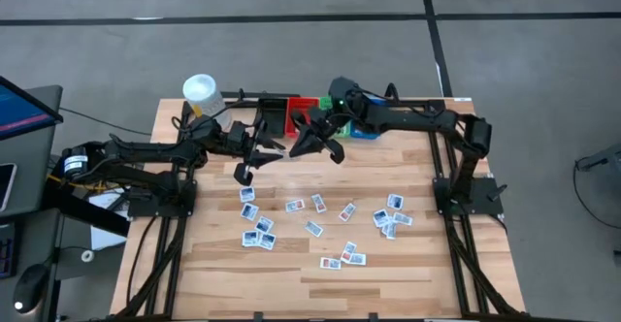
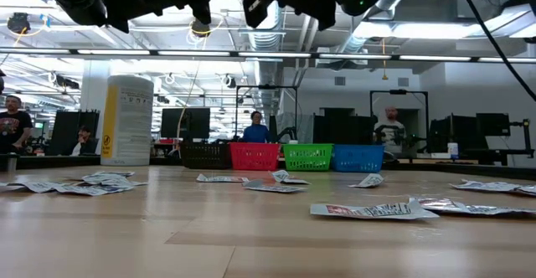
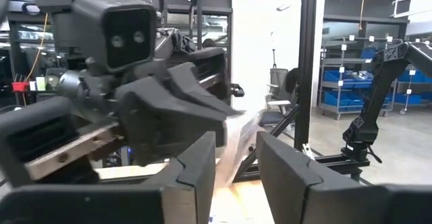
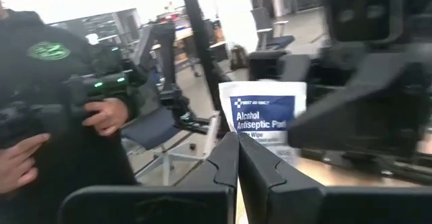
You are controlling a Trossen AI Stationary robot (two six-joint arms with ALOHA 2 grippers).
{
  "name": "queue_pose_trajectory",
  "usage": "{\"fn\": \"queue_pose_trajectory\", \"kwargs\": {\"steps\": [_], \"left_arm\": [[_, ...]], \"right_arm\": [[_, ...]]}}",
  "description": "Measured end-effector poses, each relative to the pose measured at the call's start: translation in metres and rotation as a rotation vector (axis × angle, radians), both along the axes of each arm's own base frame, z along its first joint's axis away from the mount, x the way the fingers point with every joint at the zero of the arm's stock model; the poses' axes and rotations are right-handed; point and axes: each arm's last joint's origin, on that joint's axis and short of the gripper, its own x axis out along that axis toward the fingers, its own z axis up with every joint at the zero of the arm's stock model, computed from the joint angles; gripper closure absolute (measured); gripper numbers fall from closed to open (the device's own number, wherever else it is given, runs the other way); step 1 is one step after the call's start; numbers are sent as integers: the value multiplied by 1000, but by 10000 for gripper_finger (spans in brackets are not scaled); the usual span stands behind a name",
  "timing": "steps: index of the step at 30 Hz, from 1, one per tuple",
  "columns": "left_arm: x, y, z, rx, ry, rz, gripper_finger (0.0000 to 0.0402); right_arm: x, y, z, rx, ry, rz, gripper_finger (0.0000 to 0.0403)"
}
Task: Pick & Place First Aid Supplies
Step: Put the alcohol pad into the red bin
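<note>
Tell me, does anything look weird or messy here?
Yes. White packets lie scattered over the table instead of in the bins at the back. One packet hangs upright in the right end effector, close to the left end effector.

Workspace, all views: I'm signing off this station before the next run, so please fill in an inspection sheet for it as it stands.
Surface: wooden table, no spills seen.
Job's things: packets scattered mid-table; one alcohol wipe packet raised above it.
Clutter: white bottle; four bins along the far edge.
Grippers: left gripper partly open, nothing seen held; right gripper shut, that packet between its fingers.
Cables: yellow cable at the left arm's base.
Surroundings: person close by; others behind.
</note>
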Motion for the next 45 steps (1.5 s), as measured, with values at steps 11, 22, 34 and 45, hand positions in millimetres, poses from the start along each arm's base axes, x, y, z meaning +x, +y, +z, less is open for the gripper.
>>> {"fn": "queue_pose_trajectory", "kwargs": {"steps": [11, 22, 34, 45], "left_arm": [[0, 0, 0, 1, -1, -2, 343], [0, 0, 0, 9, -1, -3, 393], [-2, 7, 0, 5, 2, 30, 395], [-7, 26, -2, 0, 18, 120, 393]], "right_arm": [[-1, -6, -1, 1, 8, -44, 403], [1, 0, -1, 2, 9, -32, 400], [-1, -1, 1, 2, 25, -77, 284], [-18, -17, 14, -16, 26, -80, 273]]}}
